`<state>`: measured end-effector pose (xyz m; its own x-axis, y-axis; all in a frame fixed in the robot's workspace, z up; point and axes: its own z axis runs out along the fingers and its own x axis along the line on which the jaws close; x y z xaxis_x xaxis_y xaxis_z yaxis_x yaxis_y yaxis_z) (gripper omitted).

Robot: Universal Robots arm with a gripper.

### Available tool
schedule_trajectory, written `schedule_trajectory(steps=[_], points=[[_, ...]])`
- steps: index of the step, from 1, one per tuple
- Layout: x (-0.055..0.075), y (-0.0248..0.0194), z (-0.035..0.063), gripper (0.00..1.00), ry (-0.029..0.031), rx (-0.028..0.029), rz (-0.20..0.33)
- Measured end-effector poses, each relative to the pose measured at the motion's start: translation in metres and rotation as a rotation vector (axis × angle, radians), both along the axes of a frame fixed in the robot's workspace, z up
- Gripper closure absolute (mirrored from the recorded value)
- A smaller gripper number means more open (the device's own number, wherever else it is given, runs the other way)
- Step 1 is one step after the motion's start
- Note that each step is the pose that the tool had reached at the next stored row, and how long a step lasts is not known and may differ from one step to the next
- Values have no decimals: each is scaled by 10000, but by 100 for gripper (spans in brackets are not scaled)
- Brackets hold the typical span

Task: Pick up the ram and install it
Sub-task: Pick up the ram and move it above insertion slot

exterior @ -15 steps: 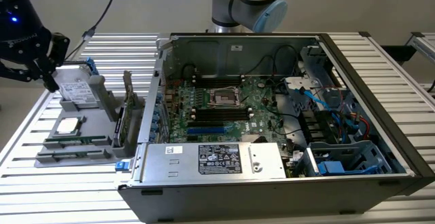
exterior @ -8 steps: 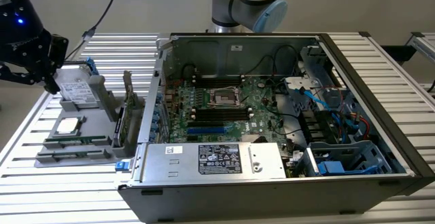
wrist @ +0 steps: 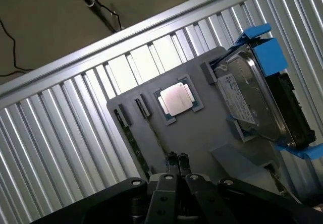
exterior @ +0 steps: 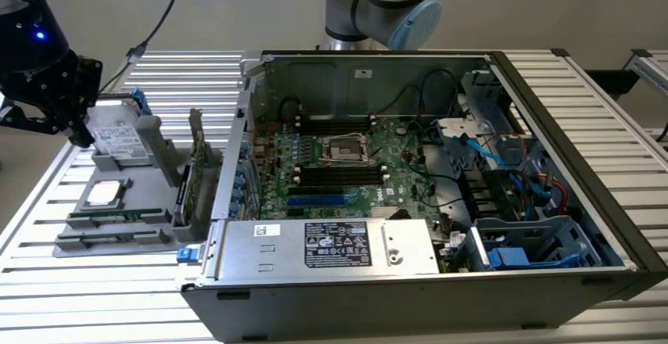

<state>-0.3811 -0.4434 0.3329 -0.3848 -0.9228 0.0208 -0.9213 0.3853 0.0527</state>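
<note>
Your gripper (wrist: 176, 159) is closed on nothing; the ram (wrist: 132, 143) rests in the gray tray (wrist: 202, 133) beneath it, untouched.

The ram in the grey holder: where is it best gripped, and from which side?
Probably the middle of the ram, at its upper long edge, from above, jaws across its flat faces: it stands on edge in the grey holder.

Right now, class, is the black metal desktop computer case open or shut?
Open: the black metal desktop computer case lies with its side uncovered, exposing the green motherboard inside.
</note>
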Motion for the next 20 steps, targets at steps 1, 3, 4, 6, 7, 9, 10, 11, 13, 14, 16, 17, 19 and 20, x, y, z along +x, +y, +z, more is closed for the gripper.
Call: schedule_trajectory(steps=[1,3,4,6,7,9,10,11,13,14,16,17,19,20], points=[[0,0,-6,90,0,0,170],[0,0,-18,90,1,-1,535],[0,0,-25,90,0,-1,725],[0,0,-37,90,0,-1,1080],[0,0,-43,90,1,-1,1259],[0,0,-56,90,1,-1,1635],[0,0,-62,90,1,-1,1816],[0,0,-69,90,1,-1,2000],[0,0,-81,90,0,0,2355],[0,0,-88,90,0,0,2540],[0,0,-99,90,1,-1,2894],[0,0,-105,90,0,0,3080],[0,0,-114,90,1,-1,3450],[0,0,-117,90,1,-1,3631]])
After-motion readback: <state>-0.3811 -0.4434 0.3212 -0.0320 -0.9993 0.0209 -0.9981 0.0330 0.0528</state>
